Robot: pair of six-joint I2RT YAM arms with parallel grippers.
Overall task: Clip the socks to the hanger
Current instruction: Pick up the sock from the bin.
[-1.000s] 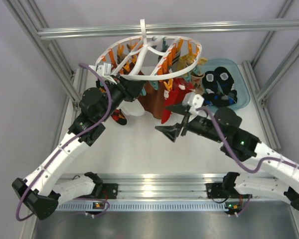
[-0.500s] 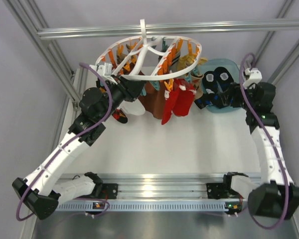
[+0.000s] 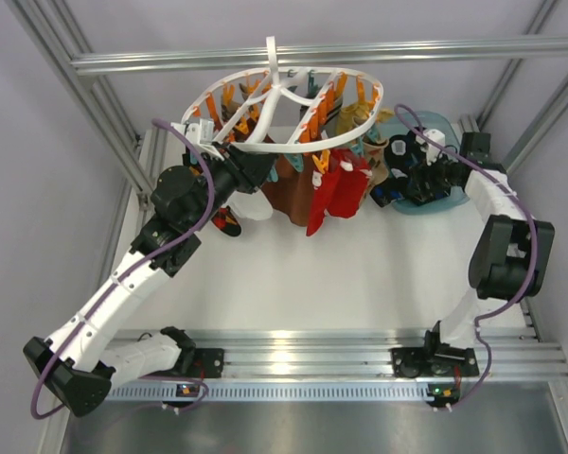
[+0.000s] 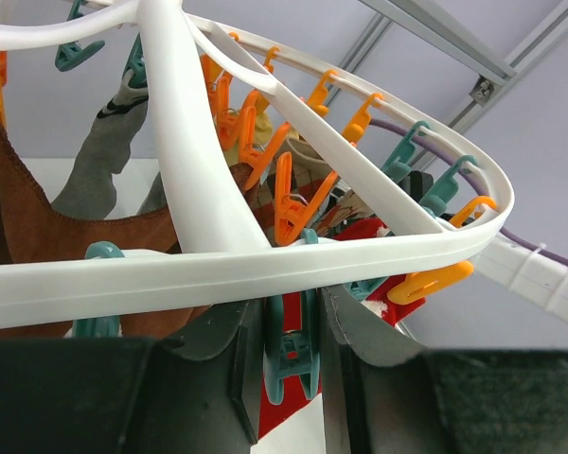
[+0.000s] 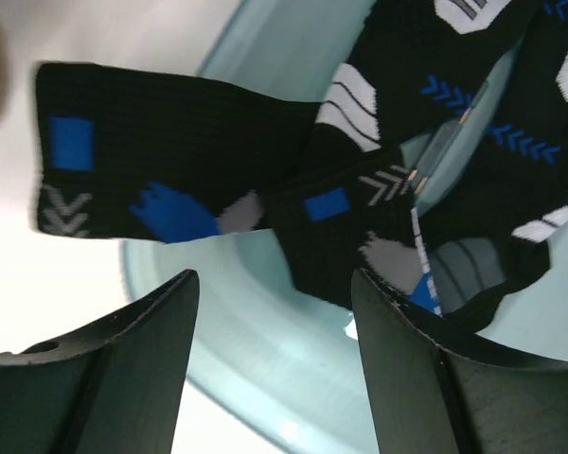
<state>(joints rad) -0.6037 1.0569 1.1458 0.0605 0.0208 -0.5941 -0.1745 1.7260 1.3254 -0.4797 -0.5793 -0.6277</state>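
The socks (image 5: 199,161) lie in a teal basin (image 5: 275,47), directly ahead of the right hand (image 5: 275,369). That hand has swung over from mid-bench within the last second and hangs open above them, so a pickup looks next. The left hand (image 4: 293,378) straddles a teal clip (image 4: 292,350) under the hanger (image 3: 265,147); whether it squeezes, I cannot tell. A white bench (image 3: 360,284) lies below, with an aluminium frame (image 3: 360,52) around it.

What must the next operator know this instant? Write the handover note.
Left gripper: pinching a teal clip under the hanger.
Right gripper: open, empty, poised over the socks lying in the blue tub.
Done: red socks hang clipped; the dark pair is not yet grasped.
Left: grasp a sock, carry it to the held clip, clip it, then repeat.
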